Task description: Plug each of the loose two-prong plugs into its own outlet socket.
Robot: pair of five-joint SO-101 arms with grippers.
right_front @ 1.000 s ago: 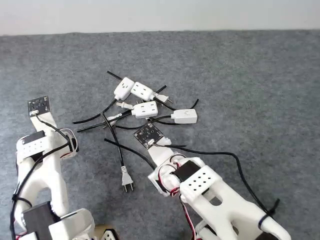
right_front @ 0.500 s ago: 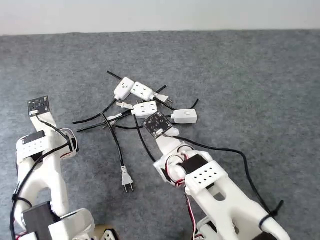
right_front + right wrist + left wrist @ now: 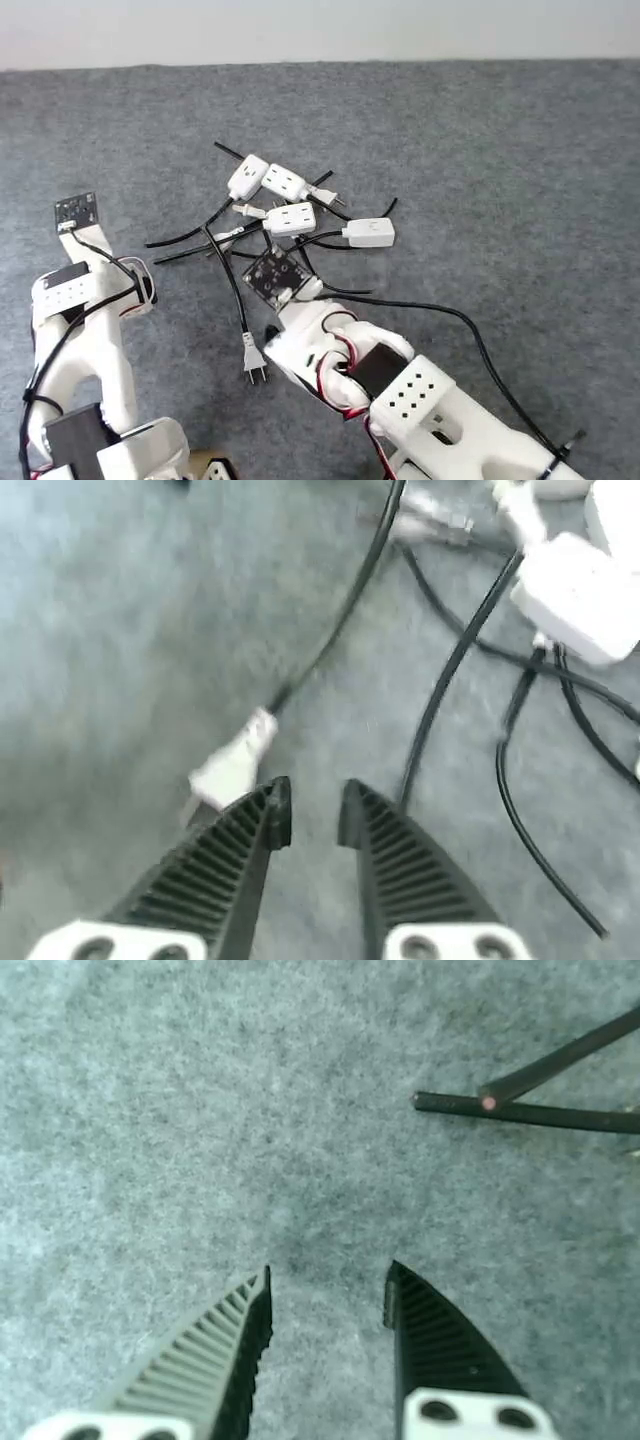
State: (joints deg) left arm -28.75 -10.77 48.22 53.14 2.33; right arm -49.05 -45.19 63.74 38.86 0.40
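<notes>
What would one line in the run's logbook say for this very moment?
left hand: open, over bare grey mat | right hand: open, beside loose plug, not gripping | plug: lying unplugged

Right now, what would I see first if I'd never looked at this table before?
A tangle of white outlet blocks and black cords sits mid-table. Nearer the arms, one loose white plug lies alone at its cord's end, with the right pincer open just beside it. The left pincer is open over bare grey carpet.
</notes>
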